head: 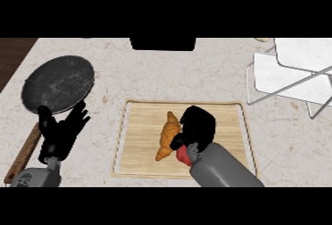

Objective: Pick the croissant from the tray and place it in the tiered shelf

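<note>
A golden-brown croissant (pixel 169 135) lies lengthwise on the wooden tray (pixel 142 140) at the counter's middle. My right hand (pixel 198 127) is over the tray, right beside the croissant's right edge, fingers bent down toward it and the thumb near its lower half. Whether the fingers have closed round the croissant is hidden by the hand itself. The white tiered shelf (pixel 295 66) stands at the far right. My left hand (pixel 62 129) rests open at the left, fingers up, below the pan.
A dark round frying pan (pixel 58 83) sits at the left, its wooden handle (pixel 23 156) running down toward the lower edge. A black object (pixel 163 43) stands at the counter's back middle. Bare counter lies between tray and shelf.
</note>
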`<state>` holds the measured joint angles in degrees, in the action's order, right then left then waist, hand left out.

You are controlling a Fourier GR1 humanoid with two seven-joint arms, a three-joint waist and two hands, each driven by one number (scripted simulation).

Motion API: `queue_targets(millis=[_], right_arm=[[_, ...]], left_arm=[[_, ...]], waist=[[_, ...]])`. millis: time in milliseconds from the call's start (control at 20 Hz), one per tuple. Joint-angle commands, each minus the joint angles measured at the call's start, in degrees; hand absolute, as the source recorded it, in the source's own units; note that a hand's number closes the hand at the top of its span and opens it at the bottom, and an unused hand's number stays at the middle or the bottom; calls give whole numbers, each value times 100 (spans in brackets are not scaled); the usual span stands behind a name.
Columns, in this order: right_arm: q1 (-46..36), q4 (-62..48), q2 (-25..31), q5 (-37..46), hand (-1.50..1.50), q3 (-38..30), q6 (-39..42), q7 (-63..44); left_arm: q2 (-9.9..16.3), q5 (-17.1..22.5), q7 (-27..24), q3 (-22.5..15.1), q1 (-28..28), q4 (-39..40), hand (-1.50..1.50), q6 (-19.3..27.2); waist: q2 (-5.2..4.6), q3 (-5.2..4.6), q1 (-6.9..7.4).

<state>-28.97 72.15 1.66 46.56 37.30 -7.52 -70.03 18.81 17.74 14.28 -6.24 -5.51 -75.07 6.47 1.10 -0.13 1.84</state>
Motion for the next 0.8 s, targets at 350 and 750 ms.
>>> queue_targets(millis=[350,750], right_arm=[[-569,448,-157,-47,150,754,-374,-604],[881,3512,2359,-1525,150,-262,-7,2178]], left_arm=[[-27,-76,1,162,157,55,0,-53],[-182,-101,-221,122,742,-239,0,56]], waist=[[-98,13,-162],[-50,17,-342]])
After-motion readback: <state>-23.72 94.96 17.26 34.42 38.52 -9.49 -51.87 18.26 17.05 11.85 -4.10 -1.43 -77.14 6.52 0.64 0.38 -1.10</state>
